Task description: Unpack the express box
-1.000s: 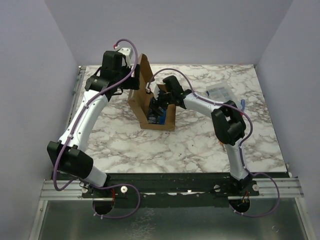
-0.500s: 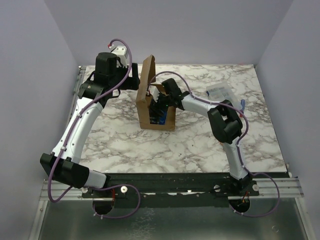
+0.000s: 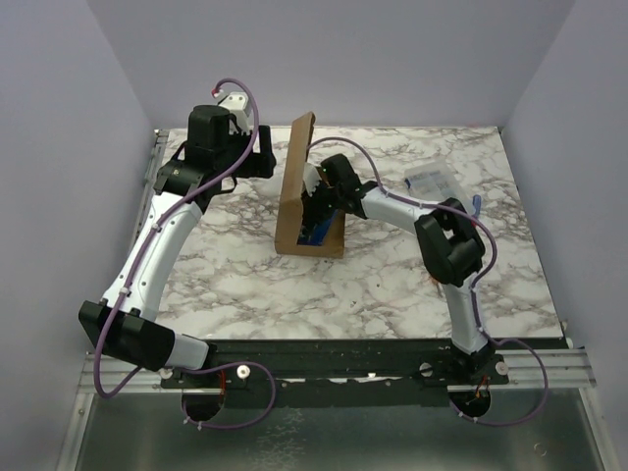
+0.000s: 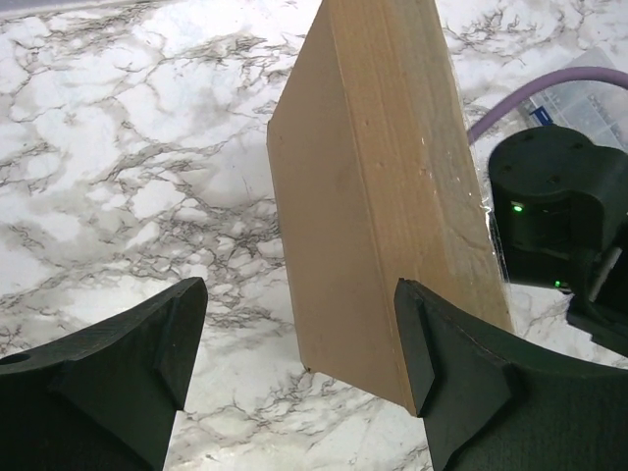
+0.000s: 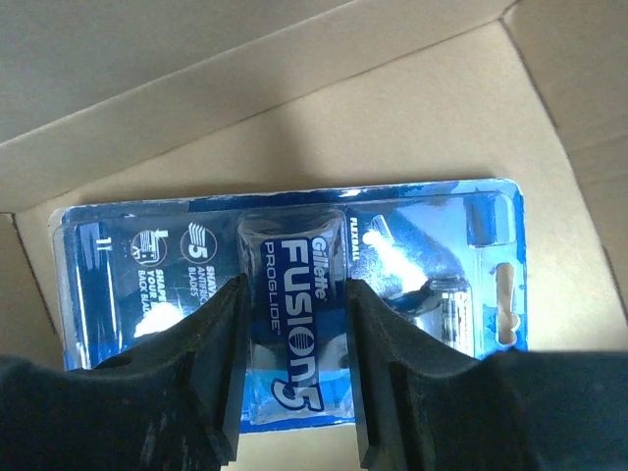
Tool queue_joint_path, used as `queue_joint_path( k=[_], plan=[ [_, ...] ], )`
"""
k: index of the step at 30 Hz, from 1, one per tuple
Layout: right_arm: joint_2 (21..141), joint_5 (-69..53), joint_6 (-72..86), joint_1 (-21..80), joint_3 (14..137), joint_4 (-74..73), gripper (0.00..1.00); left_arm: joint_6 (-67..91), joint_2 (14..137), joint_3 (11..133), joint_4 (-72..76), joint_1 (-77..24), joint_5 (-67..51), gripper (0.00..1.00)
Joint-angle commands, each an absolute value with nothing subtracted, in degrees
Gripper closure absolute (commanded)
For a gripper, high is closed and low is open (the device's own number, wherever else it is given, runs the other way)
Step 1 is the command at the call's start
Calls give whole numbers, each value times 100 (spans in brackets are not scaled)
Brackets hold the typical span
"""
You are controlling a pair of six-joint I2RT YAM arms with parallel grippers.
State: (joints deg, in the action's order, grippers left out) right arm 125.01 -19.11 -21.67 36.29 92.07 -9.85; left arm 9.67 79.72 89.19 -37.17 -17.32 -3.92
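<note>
The box [image 3: 312, 240] stands near the middle of the bench [image 3: 392, 285]. Its lid [image 3: 296, 162] is raised upright along the left side of the box.

Your left hand [image 4: 299, 314] is just left of the lid with its fingers spread wide. The lid's outer face is in front of the gap and touches neither finger. I judge that the hand placed there cannot keep the lid from falling back over the opening.

Your right hand [image 5: 294, 294] reaches down inside the box. Its fingers stand on either side of the clear bubble of a blue razor pack [image 5: 412, 255], which lies flat on the box floor. They already squeeze the bubble.

From above you see only a little blue inside the box, under the right arm. The right wrist camera shows the whole pack and how the fingers stand around it. The left wrist camera shows the space between the lid and the left fingers.
</note>
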Motion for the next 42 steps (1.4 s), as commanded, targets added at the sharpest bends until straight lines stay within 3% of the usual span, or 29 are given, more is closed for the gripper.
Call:
queue_joint_path(
  k=[1,11,25,31,35,42],
  plan=[
    [11609,-1550,-1555,3638,8727,-342,61,1029,7806,8798,-3556,-1744,-594,16],
    [11025,-972,-587,3634,8261,-265,62,1132,7778,8607,-3403,-1746,-755,16],
    [10254,1779,1337,3636,8113,-2349,69,1124,7782,8284,-3231,-1749,-816,16],
    [9596,2157,1762,3638,7445,-2774,70,1085,7843,8227,-3195,-1748,-772,16],
    [9046,2029,2229,3637,6777,-2947,83,1102,7802,8188,-3166,-1752,-791,16],
    [7907,1675,3385,4137,5655,-2876,83,1123,7715,8169,-3176,-1750,-749,16]
  ],
)
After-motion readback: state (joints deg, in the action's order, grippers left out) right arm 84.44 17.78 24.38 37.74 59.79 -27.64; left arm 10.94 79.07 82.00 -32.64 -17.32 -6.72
